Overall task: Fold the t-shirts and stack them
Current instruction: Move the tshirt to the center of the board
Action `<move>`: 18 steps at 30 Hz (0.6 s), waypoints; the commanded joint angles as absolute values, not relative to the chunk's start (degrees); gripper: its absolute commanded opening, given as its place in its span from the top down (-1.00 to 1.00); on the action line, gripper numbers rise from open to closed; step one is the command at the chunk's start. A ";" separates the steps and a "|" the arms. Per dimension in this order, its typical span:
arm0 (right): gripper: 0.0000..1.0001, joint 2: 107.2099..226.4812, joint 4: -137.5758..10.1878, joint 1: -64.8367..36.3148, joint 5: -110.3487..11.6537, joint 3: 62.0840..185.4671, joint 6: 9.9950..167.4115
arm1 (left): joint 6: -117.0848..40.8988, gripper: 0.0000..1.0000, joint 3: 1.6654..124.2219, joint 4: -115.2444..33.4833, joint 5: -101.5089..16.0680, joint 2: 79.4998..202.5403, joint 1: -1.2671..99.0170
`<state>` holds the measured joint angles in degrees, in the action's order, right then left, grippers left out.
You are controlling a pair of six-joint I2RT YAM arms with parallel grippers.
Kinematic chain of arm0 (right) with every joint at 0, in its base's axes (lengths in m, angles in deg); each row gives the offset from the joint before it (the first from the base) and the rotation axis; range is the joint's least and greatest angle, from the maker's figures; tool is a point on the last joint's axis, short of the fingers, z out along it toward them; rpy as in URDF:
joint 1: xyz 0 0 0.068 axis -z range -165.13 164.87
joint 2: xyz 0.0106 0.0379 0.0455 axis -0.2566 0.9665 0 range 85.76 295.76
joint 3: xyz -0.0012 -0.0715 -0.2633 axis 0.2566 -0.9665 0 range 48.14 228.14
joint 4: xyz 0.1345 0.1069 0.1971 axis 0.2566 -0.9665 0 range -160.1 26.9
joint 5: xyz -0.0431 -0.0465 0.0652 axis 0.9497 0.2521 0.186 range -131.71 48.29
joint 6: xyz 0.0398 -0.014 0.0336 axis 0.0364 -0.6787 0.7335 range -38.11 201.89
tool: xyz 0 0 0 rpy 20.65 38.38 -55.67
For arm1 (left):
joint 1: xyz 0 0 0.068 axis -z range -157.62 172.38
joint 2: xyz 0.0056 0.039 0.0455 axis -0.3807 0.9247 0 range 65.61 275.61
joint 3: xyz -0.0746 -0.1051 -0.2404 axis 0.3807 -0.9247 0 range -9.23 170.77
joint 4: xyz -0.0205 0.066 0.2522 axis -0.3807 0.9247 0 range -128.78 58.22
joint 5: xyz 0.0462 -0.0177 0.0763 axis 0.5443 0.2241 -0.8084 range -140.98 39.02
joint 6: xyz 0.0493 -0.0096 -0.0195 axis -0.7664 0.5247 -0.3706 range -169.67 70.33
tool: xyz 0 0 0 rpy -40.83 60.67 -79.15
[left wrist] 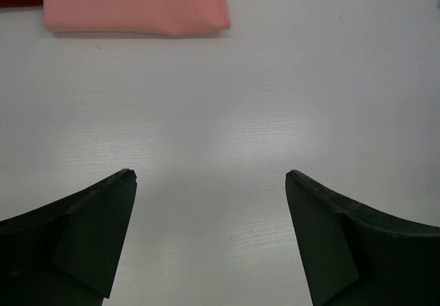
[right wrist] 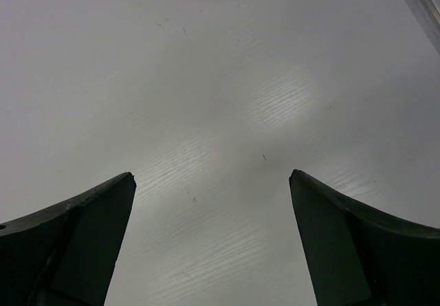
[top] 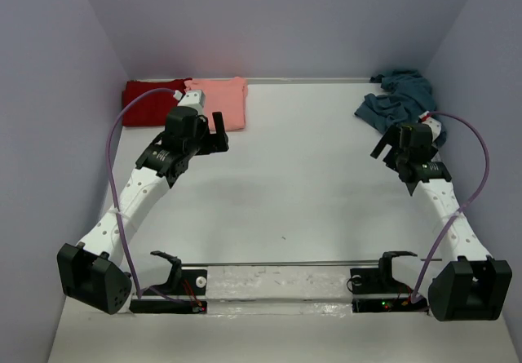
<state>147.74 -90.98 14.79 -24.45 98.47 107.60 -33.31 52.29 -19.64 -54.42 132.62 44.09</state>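
We find the left pincer (top: 214,135) with its fingers (left wrist: 89,230) spread wide apart and nothing between them; its wrist view shows only the bare white table (top: 294,192) in the gap. Just ahead of it, toward the far wall, lies the salmon-pink t-shirt (top: 222,100), folded flat into a neat rectangle. The shirt's near edge sits a little beyond the fingertips and apart from them. Further ahead and to this pincer's left is the dark red t-shirt (top: 148,104), also folded flat, its edge meeting the pink one. The wrist view catches only a corner of it.

The right pincer (top: 390,152) is likewise wide apart and holds nothing, with bare tabletop beneath it. The dark teal-blue t-shirt (top: 401,102) lies just ahead of it and slightly to its right, in the far corner, crumpled in a loose heap and not folded. From above, the arm's wrist overlaps the near edge of the heap, and we cannot tell whether the two touch. In the right wrist view only a sliver of teal shows at the very top, well ahead of the fingertips. The teal shirt lies well apart from the two folded ones, which sit across the table beyond the left pincer. A purple cable (top: 118,159) loops beside the left arm
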 commanded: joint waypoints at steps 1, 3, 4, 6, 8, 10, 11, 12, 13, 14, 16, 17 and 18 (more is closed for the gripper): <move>-1.00 146.23 -85.26 14.51 -29.29 97.45 105.89 | -34.20 -0.98 52.65 -20.32 -54.32 132.32 44.26; -0.99 148.68 -84.90 14.51 -32.90 98.67 104.22 | -34.20 -0.98 52.65 -20.23 -54.15 132.32 44.17; -0.95 150.00 -84.90 14.51 -33.96 99.29 103.69 | -34.12 -0.98 52.74 -20.32 -54.23 132.24 44.26; -0.87 153.51 -84.63 14.51 -35.90 100.43 103.60 | -34.20 -0.98 52.56 -20.23 -54.15 131.97 44.26; -0.75 160.34 -84.46 14.51 -36.43 103.05 103.60 | -34.12 -0.98 52.56 -20.41 -54.06 131.80 44.26; -0.76 166.50 -84.54 14.51 -37.13 105.00 103.51 | -34.12 -0.98 52.56 -20.41 -53.88 131.53 44.26; -0.82 168.02 -84.46 13.99 -38.09 106.14 103.16 | -34.12 -0.98 52.56 -20.41 -53.88 131.53 44.26; -0.92 169.42 -84.28 13.38 -39.58 108.41 102.46 | -34.20 -0.98 52.39 -20.41 -53.71 131.44 44.26; -0.96 170.48 -83.85 13.37 -38.47 109.48 102.54 | -34.20 -0.98 52.39 -20.49 -53.62 131.36 44.26; -0.96 171.80 -82.19 12.85 -37.24 110.27 102.89 | -34.29 -0.98 52.30 -20.58 -53.44 131.27 44.17; -0.99 173.99 -81.29 12.84 -35.74 113.95 102.37 | -34.29 -0.98 52.30 -20.76 -52.74 131.27 44.17; -0.97 175.66 -81.64 12.84 -35.12 115.80 102.11 | -34.20 -0.98 52.30 -20.85 -52.48 131.27 44.26; -0.92 178.81 -81.99 12.84 -34.59 117.64 101.67 | -34.29 -0.98 52.30 -20.93 -52.21 131.27 44.26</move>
<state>175.30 -86.19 13.33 -36.23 109.24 103.54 -33.31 52.29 -19.64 -53.57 132.62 44.09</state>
